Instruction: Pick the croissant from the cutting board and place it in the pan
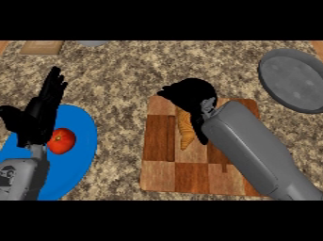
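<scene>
A golden-brown croissant [185,133] lies on the wooden cutting board [165,160] in the middle of the counter. My right hand [190,95] hangs over the croissant's far end with its fingers not yet closed round it, hiding that end. The grey round pan [294,80] sits at the far right, apart from the board. At the left my left hand [40,109] rests open, fingers pointing up, above a blue plate.
A blue plate [80,146] at the left holds a red tomato [61,140]. A small wooden block [41,45] and a grey object [92,43] sit at the counter's far edge. Speckled stone counter lies between board and pan.
</scene>
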### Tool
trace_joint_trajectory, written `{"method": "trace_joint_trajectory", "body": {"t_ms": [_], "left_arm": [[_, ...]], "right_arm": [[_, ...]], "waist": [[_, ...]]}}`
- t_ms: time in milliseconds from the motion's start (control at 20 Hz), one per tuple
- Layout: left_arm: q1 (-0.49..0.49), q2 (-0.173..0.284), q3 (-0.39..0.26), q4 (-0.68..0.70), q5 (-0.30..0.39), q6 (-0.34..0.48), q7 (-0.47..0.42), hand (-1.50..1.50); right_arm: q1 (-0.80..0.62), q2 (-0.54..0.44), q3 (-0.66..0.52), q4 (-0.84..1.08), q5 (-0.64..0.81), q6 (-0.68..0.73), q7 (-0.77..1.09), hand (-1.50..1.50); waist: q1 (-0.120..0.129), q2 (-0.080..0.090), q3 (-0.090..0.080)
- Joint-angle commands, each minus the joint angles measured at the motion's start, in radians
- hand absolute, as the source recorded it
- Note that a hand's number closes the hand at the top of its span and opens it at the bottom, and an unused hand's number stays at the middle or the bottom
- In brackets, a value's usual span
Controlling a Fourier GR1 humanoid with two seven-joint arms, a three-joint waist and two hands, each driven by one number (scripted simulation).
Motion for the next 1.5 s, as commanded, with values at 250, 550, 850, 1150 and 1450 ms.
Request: {"method": "trace_joint_trajectory", "body": {"t_ms": [250, 550, 850, 1150, 1450], "left_arm": [[0.007, -0.013, 0.027, 0.062, -0.006, -0.037, -0.087, 0.0], [0.039, -0.049, -0.002, -0.069, -0.039, 0.011, 0.02, 0.0], [0.008, 0.004, 0.061, -0.026, 0.012, -0.073, 0.012, 0.0], [0.003, -0.047, 0.009, -0.076, -0.051, -0.014, 0.062, 0.0], [-0.011, -0.021, 0.057, 0.028, -0.042, -0.046, 0.002, 0.0]], "right_arm": [[-0.041, 0.03, -0.016, 0.191, 0.115, -0.041, -0.111, -1.5], [0.037, 0.049, 0.003, 0.156, 0.206, -0.072, -0.099, -1.5], [0.033, 0.084, -0.011, 0.251, 0.262, -0.082, -0.136, -1.5], [0.021, 0.104, -0.016, 0.334, 0.3, -0.083, -0.213, 1.5], [0.036, 0.054, 0.015, 0.269, 0.331, -0.092, -0.365, 1.5]], "waist": [[0.003, 0.003, 0.0], [-0.001, -0.001, 0.0], [-0.001, 0.0, 0.0], [0.002, 0.0, 0.0], [-0.005, 0.0, 0.0]]}}
